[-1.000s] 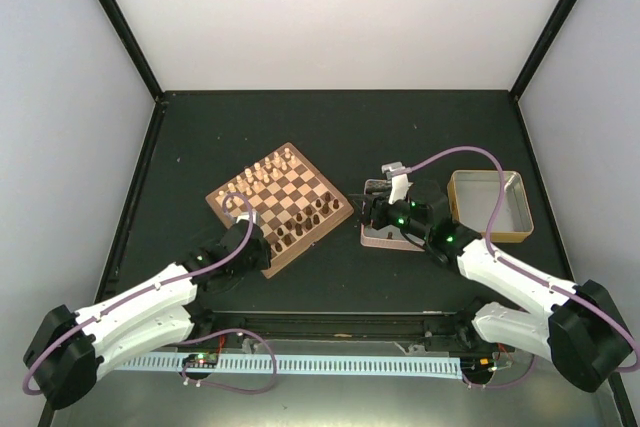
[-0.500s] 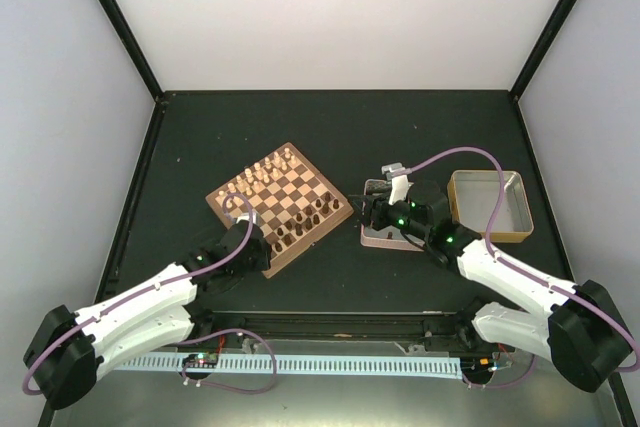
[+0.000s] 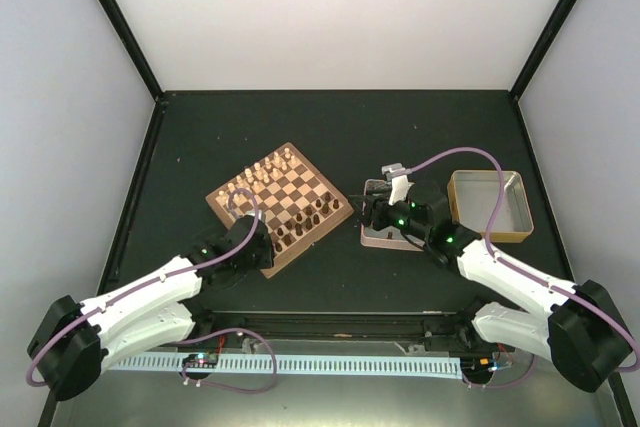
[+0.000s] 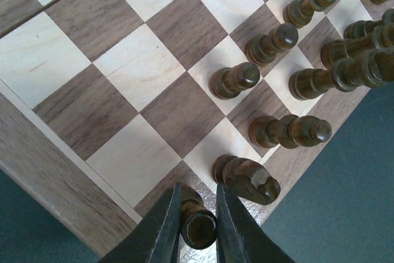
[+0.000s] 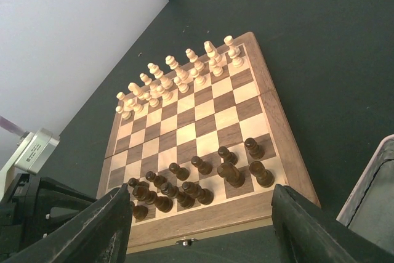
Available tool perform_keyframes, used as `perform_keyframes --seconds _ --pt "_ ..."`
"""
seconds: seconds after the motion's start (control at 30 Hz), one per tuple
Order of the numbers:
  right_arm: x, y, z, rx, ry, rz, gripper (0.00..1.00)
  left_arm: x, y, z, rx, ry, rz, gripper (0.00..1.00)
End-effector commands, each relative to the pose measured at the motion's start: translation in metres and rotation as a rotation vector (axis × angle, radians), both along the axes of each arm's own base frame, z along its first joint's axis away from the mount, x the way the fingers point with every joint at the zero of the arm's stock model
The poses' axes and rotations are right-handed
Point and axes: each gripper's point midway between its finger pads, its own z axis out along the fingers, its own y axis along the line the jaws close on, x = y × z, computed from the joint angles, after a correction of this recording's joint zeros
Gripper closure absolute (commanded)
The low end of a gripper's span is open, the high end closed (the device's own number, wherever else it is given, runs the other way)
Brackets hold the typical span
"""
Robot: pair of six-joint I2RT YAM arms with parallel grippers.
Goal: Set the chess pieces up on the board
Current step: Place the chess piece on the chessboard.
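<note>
Wooden dark piece (image 4: 198, 229): prob light, hard, slick; grip at neck. Left fingers (image 4: 161, 233) pinch it, btm centre; right fingers (image 5: 80, 232) spread, empty.

Dark brown chess pieces (image 4: 237, 80) — board (image 4: 141, 66) checkered light and dark brown.

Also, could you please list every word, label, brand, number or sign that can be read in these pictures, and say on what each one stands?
No text can be read in any view.
The board, the dark chess pieces, the tin and the tray show no print.
The white rail shows only slots.
</note>
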Motion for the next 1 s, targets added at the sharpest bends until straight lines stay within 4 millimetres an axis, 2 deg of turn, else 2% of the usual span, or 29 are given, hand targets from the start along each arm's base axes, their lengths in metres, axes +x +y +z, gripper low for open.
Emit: perform_keyframes --seconds 0.0,0.2,0.5,0.67,0.83,0.97 --pt "0.002 -0.002 0.007 0.019 -0.033 -0.016 0.36 -0.006 -0.006 0.005 -0.006 0.042 -0.03 0.85" --pt "0.002 -0.002 0.007 0.02 -0.033 -0.015 0.36 -0.007 0.004 0.003 0.039 0.047 -0.006 0.82" --pt "0.002 -0.002 0.01 0.024 -0.035 -0.015 0.36 -0.003 -0.005 0.009 0.01 0.028 -0.037 0.68" --pt "0.001 -0.006 0.012 0.023 -0.026 -0.035 0.36 -0.002 -0.005 0.017 0.013 0.014 -0.04 0.64" --pt "0.008 -0.029 0.007 -0.049 0.045 -0.172 0.36 0.001 0.003 0.036 0.021 -0.027 -0.009 0.61" --pt "0.007 -0.052 0.009 -0.106 0.108 -0.283 0.36 0.008 0.012 0.068 0.017 -0.112 0.024 0.58"
